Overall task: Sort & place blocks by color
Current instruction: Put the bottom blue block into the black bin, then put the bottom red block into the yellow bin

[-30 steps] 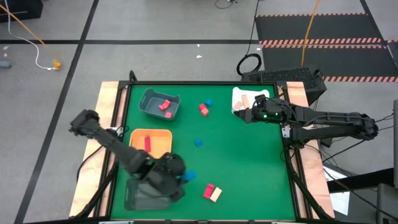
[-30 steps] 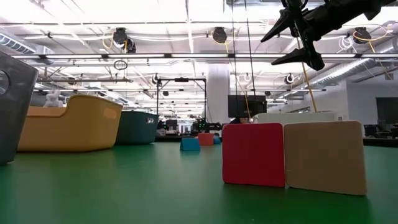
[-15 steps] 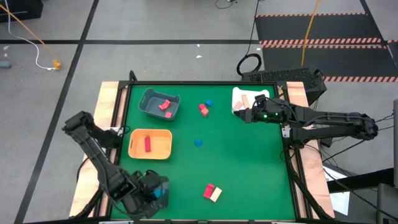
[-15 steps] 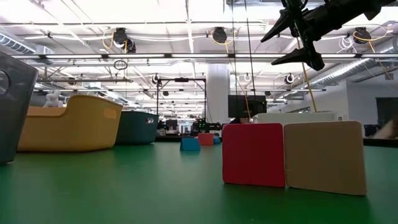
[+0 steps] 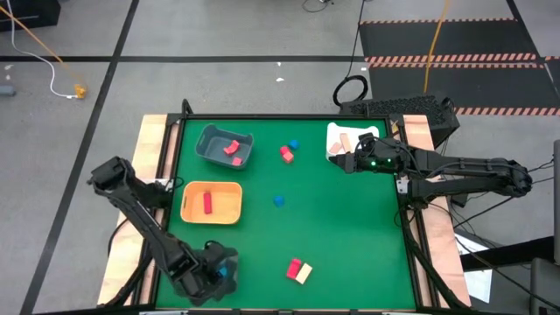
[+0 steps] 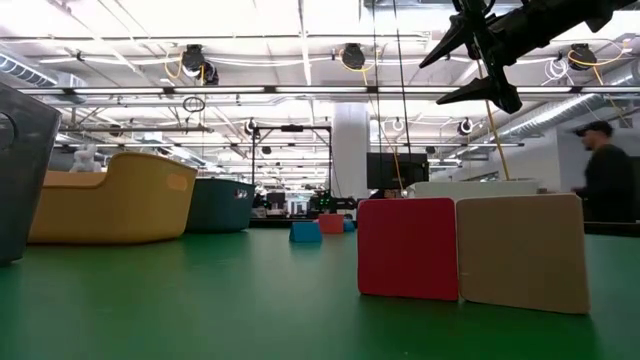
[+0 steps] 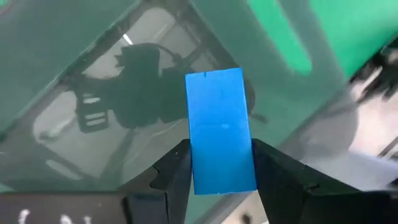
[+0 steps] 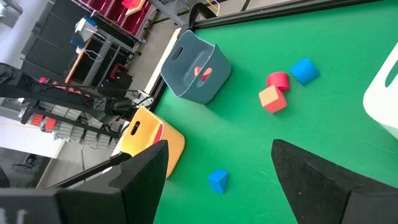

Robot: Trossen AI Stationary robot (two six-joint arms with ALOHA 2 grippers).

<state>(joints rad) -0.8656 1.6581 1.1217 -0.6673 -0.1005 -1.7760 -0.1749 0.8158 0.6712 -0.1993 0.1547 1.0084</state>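
My left gripper is at the table's near left corner, shut on a blue block above the floor of a dark grey tray. My right gripper hovers open, high up beside the white tray, which holds a tan block. A red and a tan block stand side by side near the near edge. A blue block lies mid-table. A red and a blue block lie farther back. My left gripper pinches the blue block between its two fingers, one on each long side face at the block's near end. The fingers come from above, pointing down into the tray. The block is lifted clear and sticks out past the fingertips.
A grey tray at the far left holds red blocks. An orange tray holds one red block. Open green table lies between the mid-table blue block and the right edge. A person shows in the room behind the table.
My left gripper has carried the blue block from beside the red and tan pair toward the table's left and near edge, ending over the dark grey tray. It has stayed shut on the block. The right arm has kept still.
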